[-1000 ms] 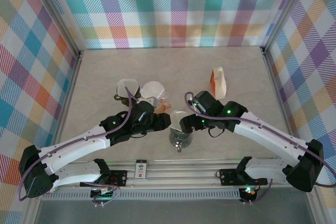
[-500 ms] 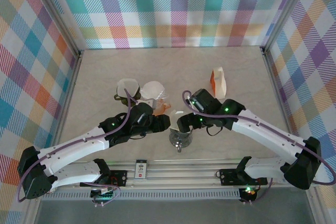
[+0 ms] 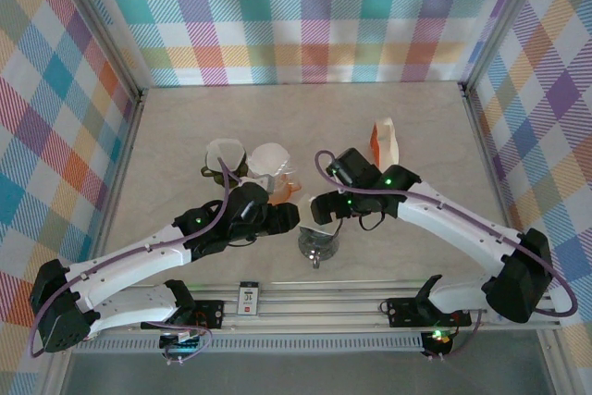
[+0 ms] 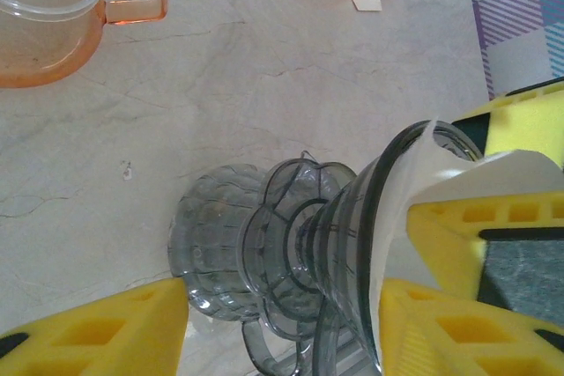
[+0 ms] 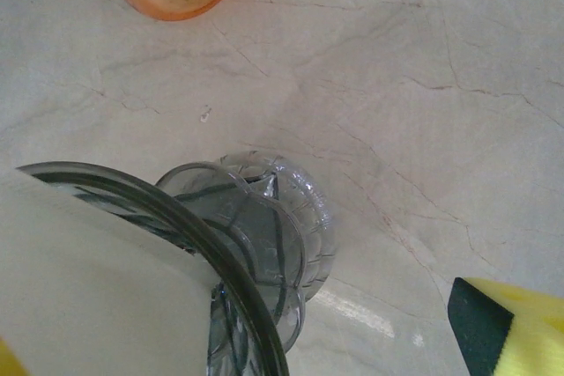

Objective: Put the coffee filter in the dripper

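The grey glass dripper [image 3: 316, 245] stands near the front of the table, between my two grippers. Seen from the left wrist, the dripper [image 4: 291, 244] sits on its ribbed base, and the white coffee filter [image 4: 401, 217] lies inside its cone. My left gripper [image 4: 282, 323] is open, with a yellow finger on each side of the dripper. The right gripper [image 5: 256, 341] is wide open above the rim, with the filter [image 5: 88, 297] below it in the cone. From above, the left gripper [image 3: 289, 217] and right gripper [image 3: 324, 206] almost meet over the dripper.
An orange cup [image 3: 285, 190] sits just behind the dripper, with two white paper stacks [image 3: 268, 158] [image 3: 225, 153] further back. An orange and white packet [image 3: 384, 145] stands behind the right arm. Checked walls close the table on three sides.
The right arm has swung left and its gripper now sits closer over the dripper, jaws slightly wider. The left jaws have widened a little. The dripper has stayed put.
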